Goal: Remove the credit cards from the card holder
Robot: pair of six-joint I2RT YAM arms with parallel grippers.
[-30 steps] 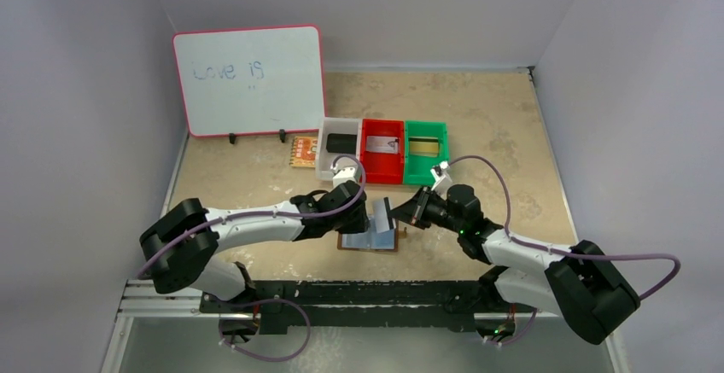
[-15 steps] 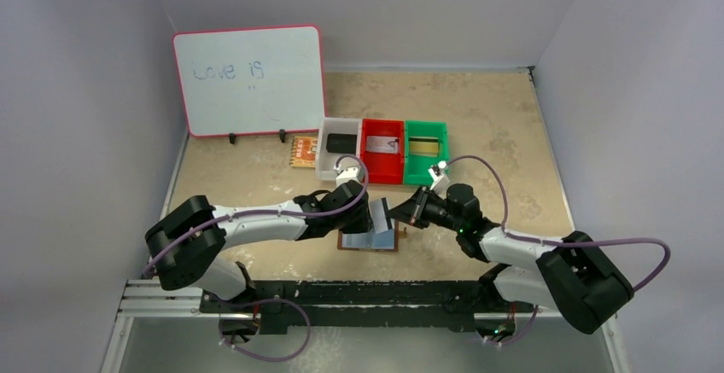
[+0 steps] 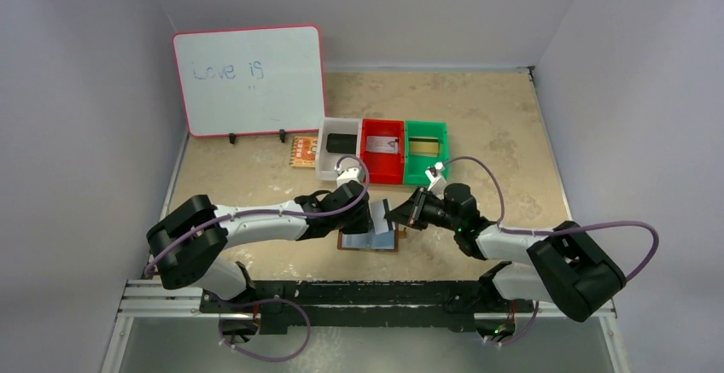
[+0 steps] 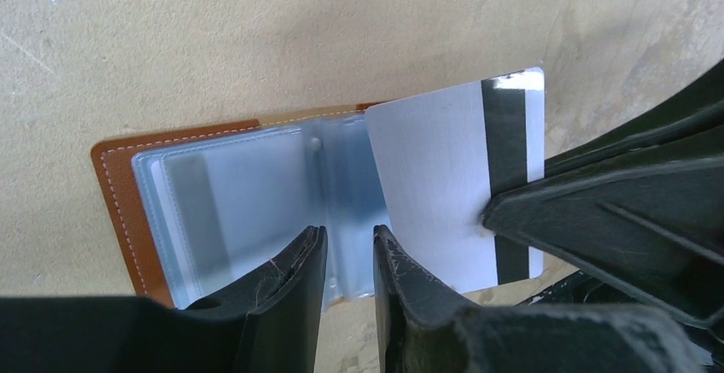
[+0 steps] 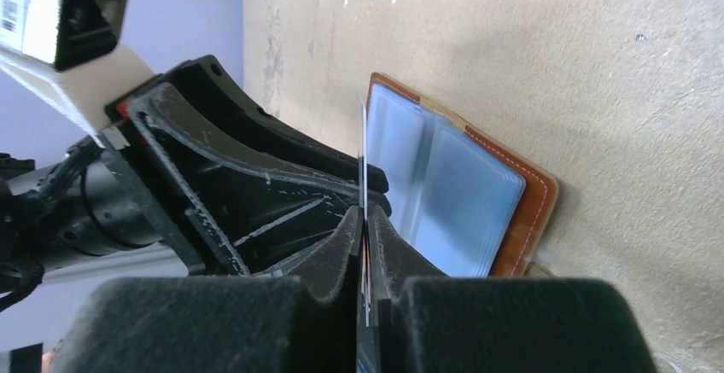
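Observation:
The brown card holder (image 3: pixel 369 241) lies open on the table, its pale blue pocket panels (image 4: pixel 213 211) facing up; it also shows in the right wrist view (image 5: pixel 452 194). My left gripper (image 3: pixel 363 219) is low over the holder's middle fold, its jaws a narrow gap apart (image 4: pixel 348 232) with nothing between them. My right gripper (image 3: pixel 399 213) is shut (image 5: pixel 362 215) on a white credit card with a black stripe (image 4: pixel 444 168). It holds the card nearly flat above the holder's right half (image 5: pixel 363 151). Whether the card's lower edge is clear of the pocket is hidden.
White (image 3: pixel 329 168), red (image 3: pixel 382 171) and green (image 3: pixel 425 168) bins stand in a row behind the holder, each with an item inside. An orange patterned notebook (image 3: pixel 303 151) lies left of them. A whiteboard (image 3: pixel 249 78) stands at the back left.
The right arm has drawn in a little to the left. The card stays in its jaws over the holder. The left gripper has barely moved.

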